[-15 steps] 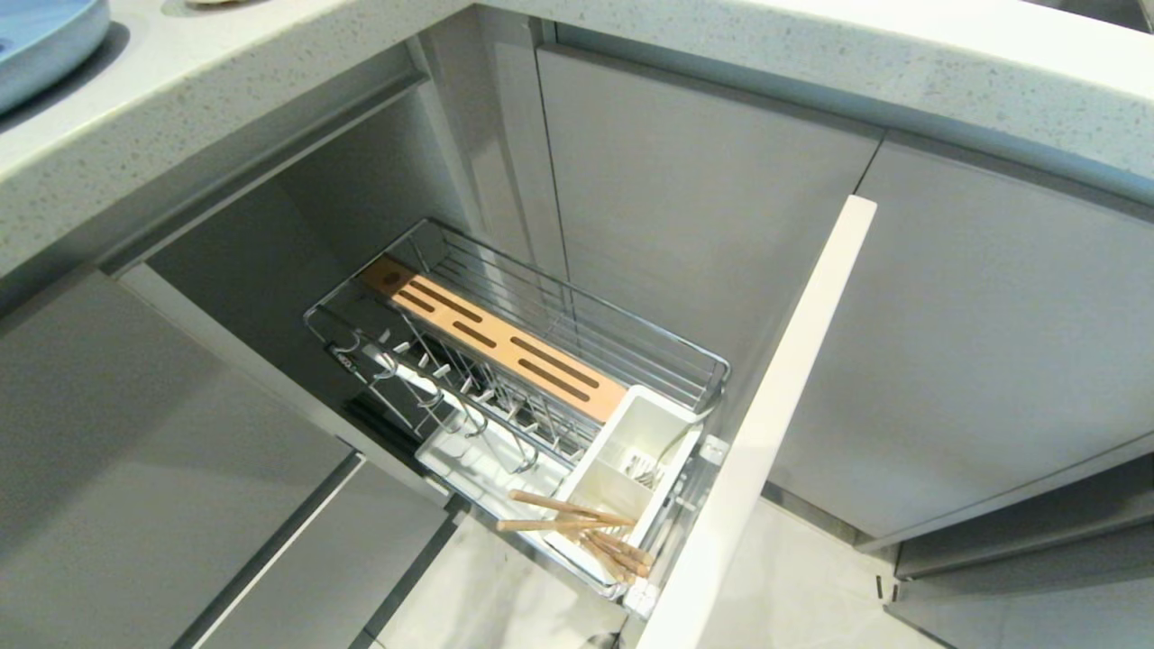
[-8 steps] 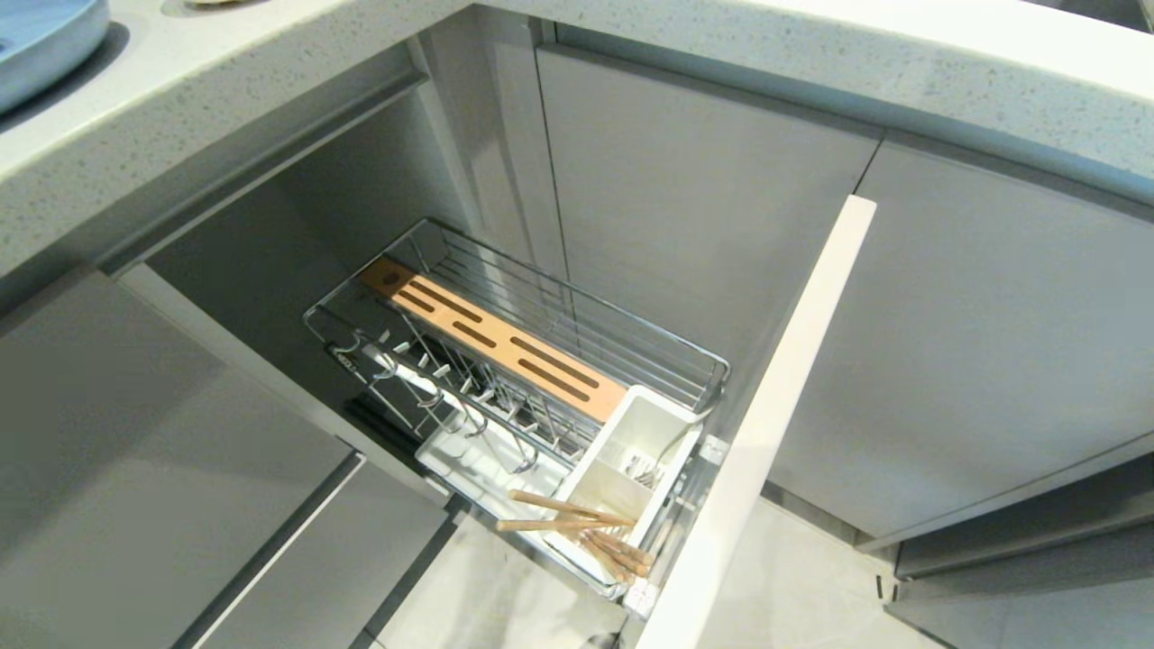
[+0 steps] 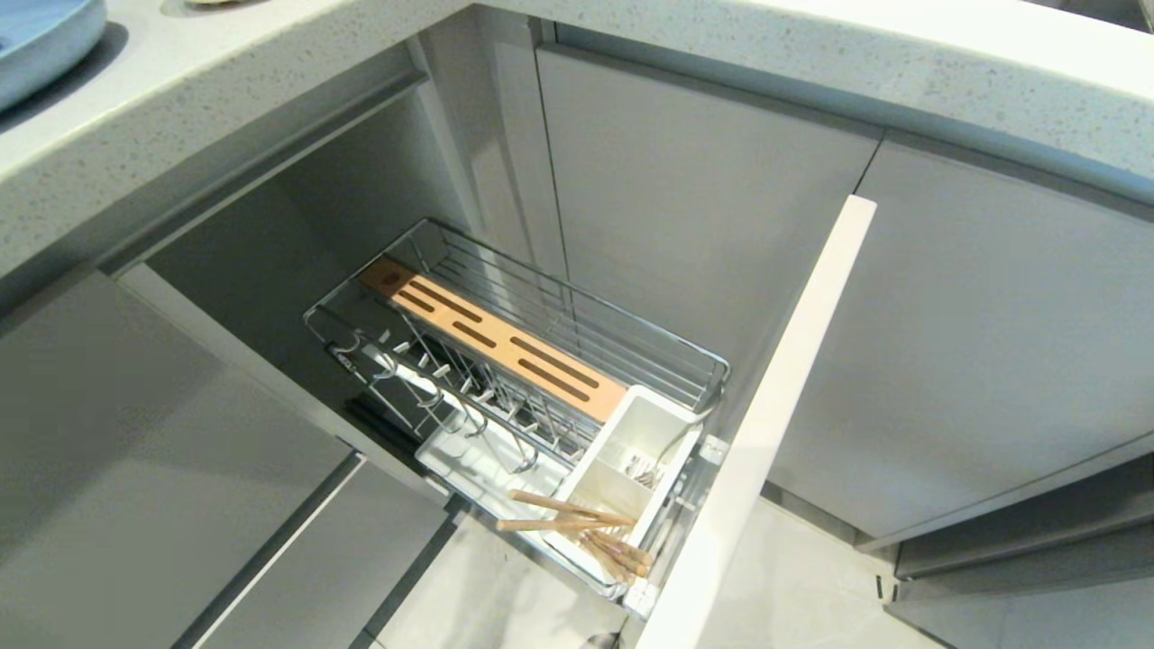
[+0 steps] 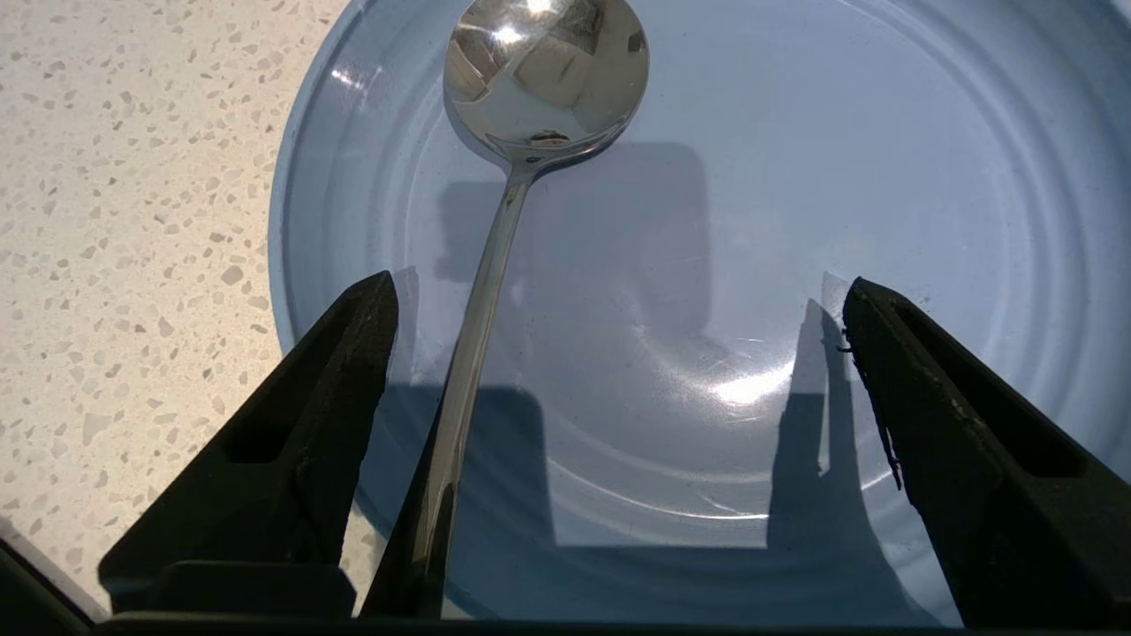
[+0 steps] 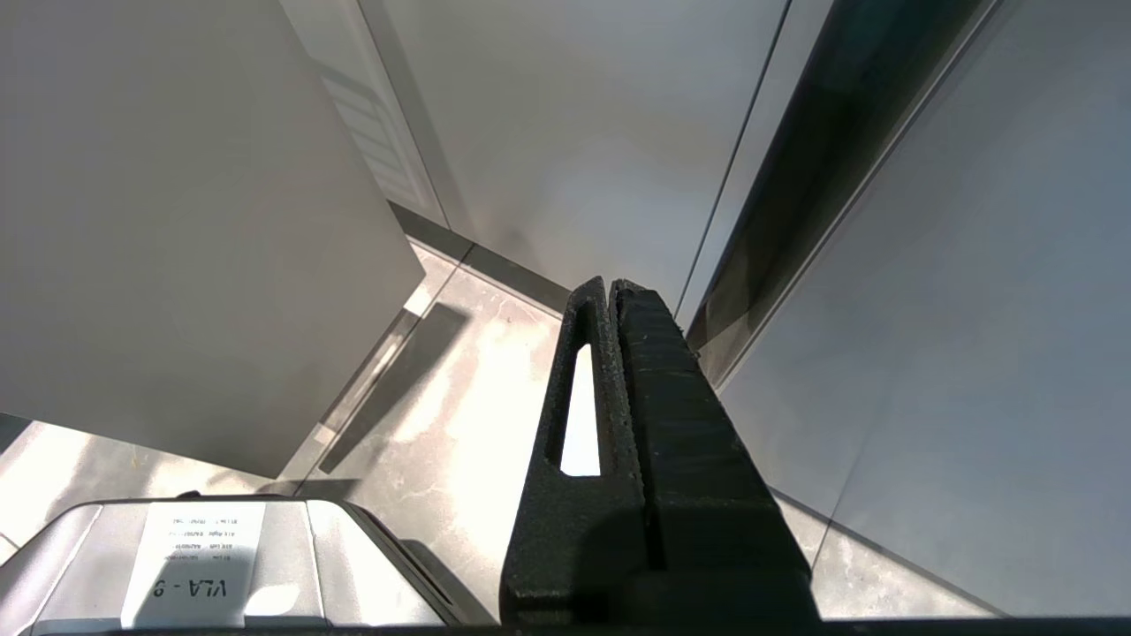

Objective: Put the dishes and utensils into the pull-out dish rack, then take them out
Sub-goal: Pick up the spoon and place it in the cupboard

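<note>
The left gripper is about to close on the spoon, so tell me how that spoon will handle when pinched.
The metal spoon looks polished and thin-handled, so it may slip or twist between the open left gripper's fingers. It seems rigid and light. Lying on the glossy pale blue plate, it could skid if nudged before it is gripped.

Colours before you

You see a pale blue plate [image 4: 795, 221], a mirror-silver spoon [image 4: 495, 230], a white worktop [image 4: 115, 221] speckled beige, light-brown chopsticks [image 3: 577, 532] and a chrome dish rack [image 3: 559, 315].
</note>
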Controlling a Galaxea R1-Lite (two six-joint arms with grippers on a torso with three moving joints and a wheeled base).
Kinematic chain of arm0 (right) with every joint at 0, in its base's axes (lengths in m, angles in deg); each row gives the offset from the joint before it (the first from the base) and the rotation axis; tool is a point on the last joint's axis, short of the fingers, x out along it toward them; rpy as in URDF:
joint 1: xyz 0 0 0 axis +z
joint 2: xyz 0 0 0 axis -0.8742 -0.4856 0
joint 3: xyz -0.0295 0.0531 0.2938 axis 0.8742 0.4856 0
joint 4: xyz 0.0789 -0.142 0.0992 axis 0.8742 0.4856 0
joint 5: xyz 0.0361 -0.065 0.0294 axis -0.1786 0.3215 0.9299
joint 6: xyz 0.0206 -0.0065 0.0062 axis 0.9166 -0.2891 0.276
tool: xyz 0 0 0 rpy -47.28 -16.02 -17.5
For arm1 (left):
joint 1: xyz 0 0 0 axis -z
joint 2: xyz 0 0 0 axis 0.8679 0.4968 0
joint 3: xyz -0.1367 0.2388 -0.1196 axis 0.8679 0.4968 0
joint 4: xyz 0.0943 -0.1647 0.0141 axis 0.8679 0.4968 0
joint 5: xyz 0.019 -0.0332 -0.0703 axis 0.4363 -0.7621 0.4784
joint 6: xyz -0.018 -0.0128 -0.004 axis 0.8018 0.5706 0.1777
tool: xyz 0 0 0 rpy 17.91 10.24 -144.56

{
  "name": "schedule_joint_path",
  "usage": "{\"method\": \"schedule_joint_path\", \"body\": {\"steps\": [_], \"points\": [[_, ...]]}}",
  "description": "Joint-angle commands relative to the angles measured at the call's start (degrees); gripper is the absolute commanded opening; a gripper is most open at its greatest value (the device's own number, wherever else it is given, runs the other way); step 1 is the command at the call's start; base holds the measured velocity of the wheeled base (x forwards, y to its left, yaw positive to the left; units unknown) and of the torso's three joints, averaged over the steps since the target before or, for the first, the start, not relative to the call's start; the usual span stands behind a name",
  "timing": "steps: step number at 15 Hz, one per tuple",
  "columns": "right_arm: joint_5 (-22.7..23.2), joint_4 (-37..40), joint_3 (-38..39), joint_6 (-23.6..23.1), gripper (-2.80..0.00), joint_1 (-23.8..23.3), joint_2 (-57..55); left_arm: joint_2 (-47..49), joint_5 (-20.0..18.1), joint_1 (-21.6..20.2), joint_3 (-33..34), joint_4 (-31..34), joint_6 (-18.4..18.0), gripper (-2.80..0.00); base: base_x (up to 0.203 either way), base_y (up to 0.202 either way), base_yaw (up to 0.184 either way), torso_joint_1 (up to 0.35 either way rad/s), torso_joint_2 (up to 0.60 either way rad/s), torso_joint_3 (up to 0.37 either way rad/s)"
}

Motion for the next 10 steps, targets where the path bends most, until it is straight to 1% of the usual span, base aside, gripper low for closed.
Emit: {"method": "schedule_joint_path", "body": {"steps": [1,6,7,8,10], "points": [[0.0,0.0,0.1,0.0,-2.8,0.0,0.2,0.1,-0.2,0.0,0.0,0.2,-0.1,0.0,0.0,0.0,0.0,0.0,0.0,0.0],[0.0,0.0,0.1,0.0,-2.8,0.0,0.2,0.2,-0.2,0.1,0.0,0.0,-0.1,0.0,0.0,0.0,0.0,0.0,0.0,0.0],[0.0,0.0,0.1,0.1,-2.8,0.0,0.2,0.2,-0.2,0.1,0.0,0.0,-0.1,-2.23,0.0,0.0,0.0,0.0,0.0,0.0],[0.0,0.0,0.1,0.0,-2.8,0.0,0.2,0.1,-0.2,0.1,0.0,0.1,-0.1,-2.8,0.0,0.0,0.0,0.0,0.0,0.0],[0.0,0.1,0.1,0.0,-2.8,0.0,0.2,0.1,-0.2,0.1,0.0,0.0,-0.2,-2.8,0.0,0.0,0.0,0.0,0.0,0.0]]}}
